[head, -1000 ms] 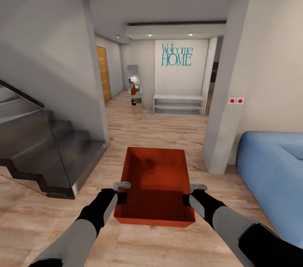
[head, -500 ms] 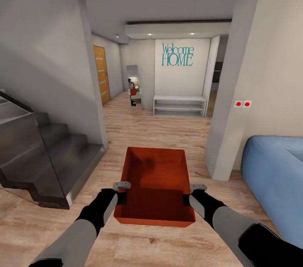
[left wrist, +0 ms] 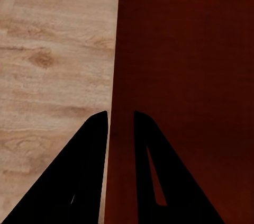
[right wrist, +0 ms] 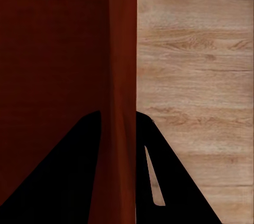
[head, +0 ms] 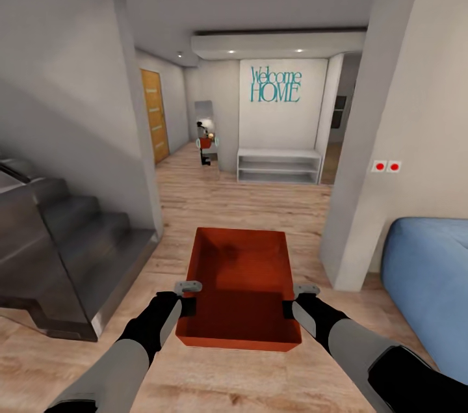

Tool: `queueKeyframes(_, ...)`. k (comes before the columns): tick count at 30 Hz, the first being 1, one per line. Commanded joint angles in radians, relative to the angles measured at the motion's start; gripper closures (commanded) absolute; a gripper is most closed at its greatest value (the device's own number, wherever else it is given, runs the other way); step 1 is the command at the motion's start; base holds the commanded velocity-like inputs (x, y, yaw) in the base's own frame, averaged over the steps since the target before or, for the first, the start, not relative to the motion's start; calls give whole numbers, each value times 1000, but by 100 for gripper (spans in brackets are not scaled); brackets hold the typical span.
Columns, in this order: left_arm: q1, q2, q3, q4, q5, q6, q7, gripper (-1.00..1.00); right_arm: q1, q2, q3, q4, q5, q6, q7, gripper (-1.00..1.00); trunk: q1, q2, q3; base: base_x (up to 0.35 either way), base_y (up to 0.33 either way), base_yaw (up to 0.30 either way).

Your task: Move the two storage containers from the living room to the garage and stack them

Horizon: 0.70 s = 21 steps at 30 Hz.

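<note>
one orange-red storage container [head: 239, 286] sits lower centre of the head frame, held up off the light wood plank floor [head: 247, 198] between both arms, open top up, nothing inside. left gripper [head: 186, 296] is clamped on the container's left wall; in the left wrist view the two fingers [left wrist: 90, 144] straddle that wall, one outside over the planks, one inside the bin. right gripper [head: 298, 299] is clamped on the right wall the same way, fingers [right wrist: 153, 150] either side of the wall in the right wrist view. progress judged: first bin is lifted and in transit, robot is on wood flooring, so not in the garage yet; nothing placed, stacking not started, second bin left to fetch. outward: dark staircase [head: 58, 257] with its wall fills the left of the frame, its bottom step edge near the left arm's side; a white pillar corner [head: 354, 205] and blue sofa [head: 426, 270] crowd the right. open room is the plank corridor straight ahead, centre frame, running to a white low shelf [head: 278, 166] under the "welcome home" wall [head: 275, 84], with a wooden door [head: 153, 115] upper left. gap between stairs and pillar looks wider than the bin with arms, but the pillar corner is the tighter side.
</note>
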Motion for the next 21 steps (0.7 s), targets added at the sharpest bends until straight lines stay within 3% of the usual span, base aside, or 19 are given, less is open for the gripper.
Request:
queueKeyframes(1, -1, 1, 11, -2, -16, 7, 6, 100, 1, -1, 55, -4, -35, 1, 0, 100, 1, -1, 0, 322, 0, 0)
queueKeyframes(21, -1, 1, 11, -2, -16, 7, 6, 100, 1, -1, 57, -4, -35, 1, 0, 100, 1, -1, 0, 322, 0, 0)
